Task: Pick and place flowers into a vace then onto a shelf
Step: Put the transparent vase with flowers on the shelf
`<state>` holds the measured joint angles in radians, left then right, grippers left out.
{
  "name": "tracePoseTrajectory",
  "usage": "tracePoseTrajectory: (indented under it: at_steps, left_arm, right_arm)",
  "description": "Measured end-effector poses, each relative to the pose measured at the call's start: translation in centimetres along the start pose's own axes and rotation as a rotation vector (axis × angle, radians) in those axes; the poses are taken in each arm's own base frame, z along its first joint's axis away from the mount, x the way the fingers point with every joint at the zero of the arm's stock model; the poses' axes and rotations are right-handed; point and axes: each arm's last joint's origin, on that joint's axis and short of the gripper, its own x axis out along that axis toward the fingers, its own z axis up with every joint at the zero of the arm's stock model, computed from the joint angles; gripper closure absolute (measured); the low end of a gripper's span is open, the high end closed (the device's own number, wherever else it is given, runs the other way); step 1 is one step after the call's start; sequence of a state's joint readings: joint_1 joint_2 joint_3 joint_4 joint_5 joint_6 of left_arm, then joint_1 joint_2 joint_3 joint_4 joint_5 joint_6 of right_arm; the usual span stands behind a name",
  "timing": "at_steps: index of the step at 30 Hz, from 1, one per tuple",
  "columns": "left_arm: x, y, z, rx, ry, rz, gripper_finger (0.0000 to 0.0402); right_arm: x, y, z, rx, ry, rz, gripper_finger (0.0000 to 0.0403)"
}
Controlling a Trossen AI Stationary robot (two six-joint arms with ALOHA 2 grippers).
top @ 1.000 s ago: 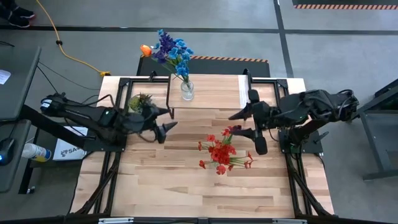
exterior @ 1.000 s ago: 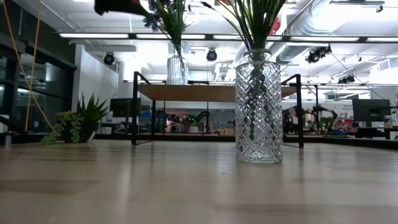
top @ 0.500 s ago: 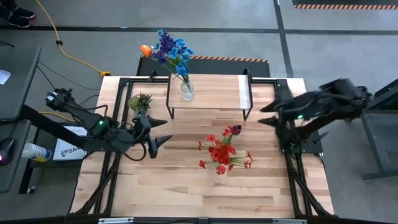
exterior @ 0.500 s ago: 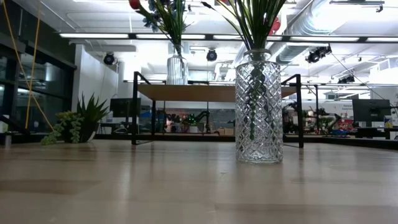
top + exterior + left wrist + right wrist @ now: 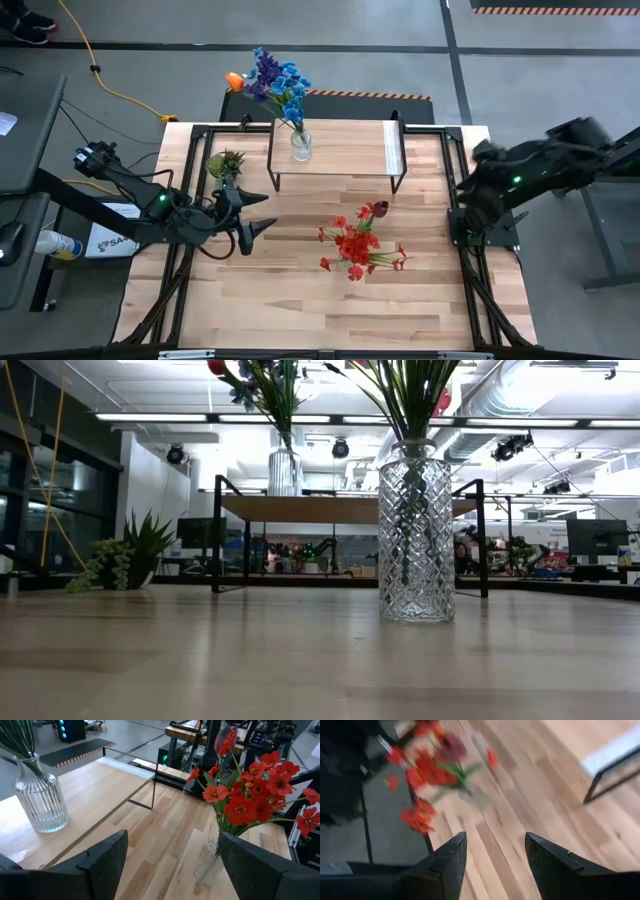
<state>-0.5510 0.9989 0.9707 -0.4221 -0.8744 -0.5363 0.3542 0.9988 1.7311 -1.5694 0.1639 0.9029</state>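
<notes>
Changes since the earlier frames: my right arm has drawn back from mid-table to the table's (image 5: 300, 300) right edge, where it now sits folded over the frame rail; my left arm holds the same place as half a second ago, after backing off from the shelf's (image 5: 345, 150) left end. Right pincer (image 5: 492, 852): fingers parted about halfway, nothing between them, aimed at the bare planks with the red flowers (image 5: 357, 245) ahead. Left pincer (image 5: 252, 212): spread wide, empty, high over the table left of centre, pointing toward the red flowers. Red flowers: standing in a cut-glass vase (image 5: 416, 532) on the table, forward of the shelf and near centre, stems upright, long axis vertical, blooms fanning out on top. Blue, purple and orange flowers (image 5: 272, 83): in a ribbed glass vase (image 5: 300, 146) on the shelf's left end, stems upright, blooms leaning out past the back-left corner. Small green potted plant (image 5: 226, 162): on the table beside the shelf's left legs.
</notes>
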Motion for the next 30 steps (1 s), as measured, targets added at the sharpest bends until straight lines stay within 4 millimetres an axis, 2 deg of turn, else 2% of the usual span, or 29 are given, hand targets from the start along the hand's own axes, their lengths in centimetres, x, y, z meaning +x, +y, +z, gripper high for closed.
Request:
tracePoseTrajectory:
  at_steps: [4, 11, 18, 25, 30]
  left_arm:
    - [0.0, 0.0, -0.1, -0.014, 0.005, 0.003, 0.0060]
    - [0.0, 0.2, -0.3, -0.038, 0.026, 0.016, 0.0060]
    - [0.0, 0.2, -0.4, -0.049, 0.029, 0.018, 0.0060]
    - [0.0, 0.2, -0.4, -0.049, 0.028, 0.020, 0.0060]
    - [0.0, 0.3, -0.4, -0.049, 0.024, 0.026, 0.0060]
  right_arm:
    - [2.7, -0.7, -1.4, 0.010, 0.134, -0.040, 0.0211]
    - [8.1, -3.2, -4.9, -0.009, 0.352, -0.167, 0.0210]
    - [12.0, -5.0, -7.5, -0.010, 0.333, -0.130, 0.0210]
    - [14.6, -5.9, -9.9, 0.035, 0.283, -0.038, 0.0210]
    - [17.1, -6.1, -11.4, 0.052, 0.212, 0.024, 0.0210]
